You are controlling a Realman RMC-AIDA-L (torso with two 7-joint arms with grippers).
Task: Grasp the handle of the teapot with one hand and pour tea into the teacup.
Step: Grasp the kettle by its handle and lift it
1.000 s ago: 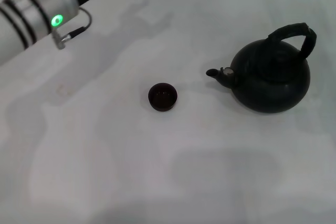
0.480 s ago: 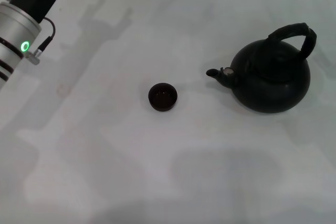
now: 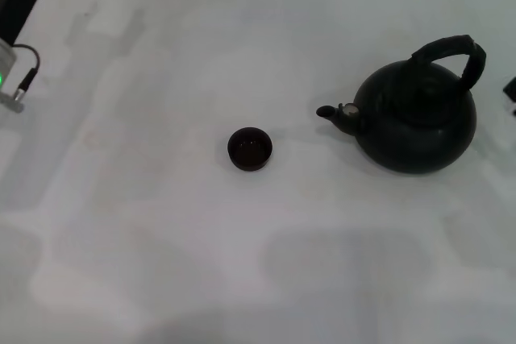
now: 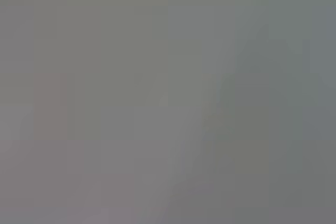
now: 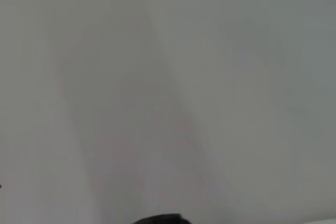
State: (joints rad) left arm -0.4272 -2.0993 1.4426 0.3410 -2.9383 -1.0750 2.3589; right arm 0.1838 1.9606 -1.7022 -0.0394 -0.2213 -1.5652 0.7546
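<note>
The matte-black teapot (image 3: 415, 122) stands upright at the right of the white table, with its short spout (image 3: 330, 113) pointing toward the teacup. Its thick arched handle (image 3: 451, 47) rises over the top, and nothing is touching it. The tiny dark teacup (image 3: 250, 148) sits near the middle, a short gap from the spout. A small dark part at the right edge, just beside the teapot, looks like my right gripper (image 3: 510, 86). Only part of my left arm (image 3: 12, 6) shows at the top-left corner; its gripper is out of view.
The white table (image 3: 161, 239) carries nothing but the teapot and cup. The left wrist view shows only a blank grey surface. The right wrist view shows the white surface and a dark curved edge (image 5: 157, 219) that I cannot identify.
My left arm has drawn back to the left and almost left the head view. A dark part has come in at the right edge beside the teapot. Teapot and cup have not moved.
</note>
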